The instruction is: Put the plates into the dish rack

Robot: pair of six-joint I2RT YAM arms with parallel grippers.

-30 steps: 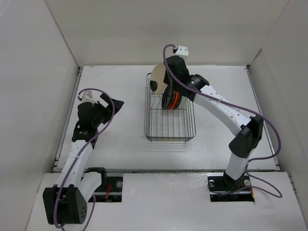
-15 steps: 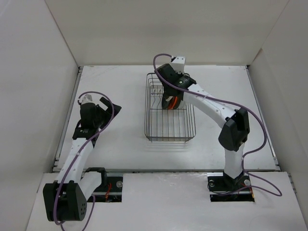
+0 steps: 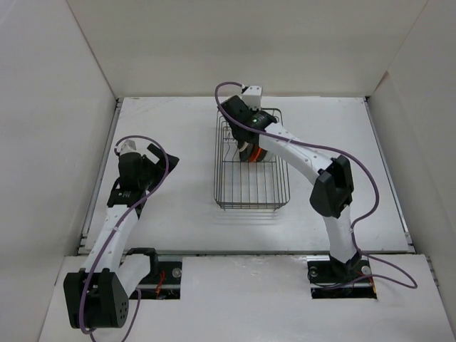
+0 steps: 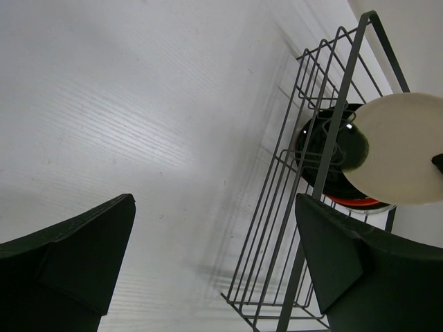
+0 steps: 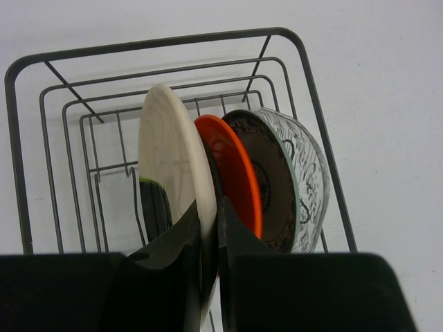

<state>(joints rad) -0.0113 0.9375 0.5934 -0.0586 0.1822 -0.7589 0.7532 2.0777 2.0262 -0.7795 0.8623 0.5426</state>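
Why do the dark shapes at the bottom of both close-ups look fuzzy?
Left wrist view: the left tool's fingers sit too near the lens to focus; the dark wire dish rack is sharp. Right wrist view: the right tool's fingers blur likewise; the cream round plate they pinch is crisp.

Right gripper [image 5: 211,223] with both fingers pinched edge-on against the near rim of the cream plate [image 5: 173,149]. The plate stands upright just ahead of the fingertips, inside the dish rack [image 5: 159,43]. A dark spot [image 5: 155,207] marks its left face. To the tool's right stand the orange plate [image 5: 239,176], then the patterned plate [image 5: 294,180], both leaning leftward.
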